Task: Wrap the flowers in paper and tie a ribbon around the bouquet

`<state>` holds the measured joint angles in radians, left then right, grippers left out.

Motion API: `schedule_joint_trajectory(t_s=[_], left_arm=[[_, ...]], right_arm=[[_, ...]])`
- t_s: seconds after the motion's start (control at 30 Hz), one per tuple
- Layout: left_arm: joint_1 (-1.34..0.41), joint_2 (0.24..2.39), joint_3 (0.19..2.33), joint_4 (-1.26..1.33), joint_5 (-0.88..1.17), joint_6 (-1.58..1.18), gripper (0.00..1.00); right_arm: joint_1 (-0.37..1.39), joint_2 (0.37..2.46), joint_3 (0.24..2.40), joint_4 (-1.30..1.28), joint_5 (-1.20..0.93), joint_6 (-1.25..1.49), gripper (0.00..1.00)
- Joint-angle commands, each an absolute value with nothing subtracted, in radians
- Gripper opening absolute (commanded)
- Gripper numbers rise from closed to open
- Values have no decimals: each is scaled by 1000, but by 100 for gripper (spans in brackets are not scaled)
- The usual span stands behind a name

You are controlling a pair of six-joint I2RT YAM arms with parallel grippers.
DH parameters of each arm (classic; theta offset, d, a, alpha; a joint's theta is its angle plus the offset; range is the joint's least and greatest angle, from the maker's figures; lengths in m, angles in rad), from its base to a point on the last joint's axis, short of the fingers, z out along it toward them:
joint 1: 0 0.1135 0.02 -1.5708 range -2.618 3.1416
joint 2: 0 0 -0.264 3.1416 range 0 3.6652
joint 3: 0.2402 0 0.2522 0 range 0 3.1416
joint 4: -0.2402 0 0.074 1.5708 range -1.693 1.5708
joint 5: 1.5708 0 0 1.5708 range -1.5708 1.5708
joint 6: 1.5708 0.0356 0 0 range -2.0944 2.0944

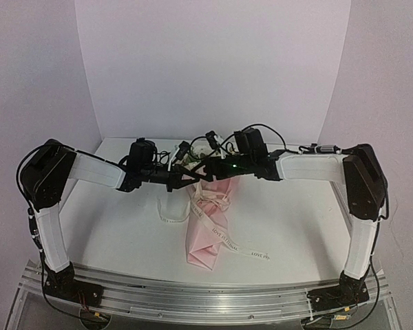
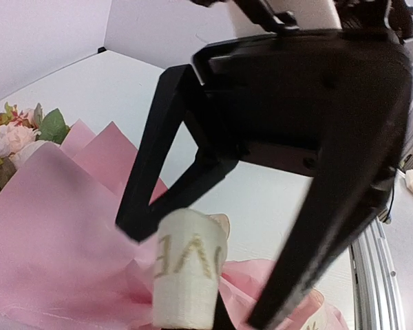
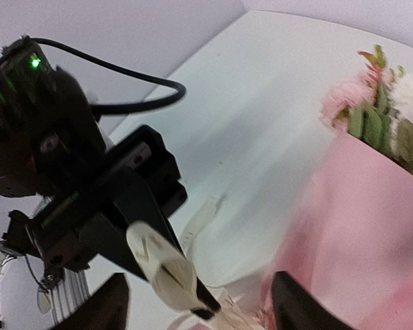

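now we see the left jaws clenched on the ribbon (image 3: 160,265) above the bouquet (image 1: 199,251), right jaws spread open, apparently a handover for tying.

light: bright, even, diffuse, lilac cast | shadows: soft, faint on desk (image 1: 124,234) | top view: sharp, mildly grainy, corners dimmer | right wrist: paper (image 3: 358,227), flowers (image 3: 378,103) motion-blurred | left wrist: ribbon (image 2: 186,275) close, soft-focused
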<state>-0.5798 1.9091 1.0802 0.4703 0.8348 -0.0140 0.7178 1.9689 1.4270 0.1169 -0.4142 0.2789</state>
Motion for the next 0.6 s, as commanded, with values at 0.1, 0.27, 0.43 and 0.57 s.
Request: schedule_joint_trajectory(t_s=[0.1,0.27,0.43,0.57], left_arm=[[-568,1887,1042,556,851,-80,0],[-568,1897,1051,559,859,-89,0],[-568,1890,1043,559,861,-86,0],[-568,1890,1036,567,861,-88,0]], right_arm=[[906,1759,1270,-36,-63,231,72],[940,1846,1314,-72,-58,236,50],[939,1883,1356,-84,0,201,60],[939,1909,1376,-87,-7,191,53]])
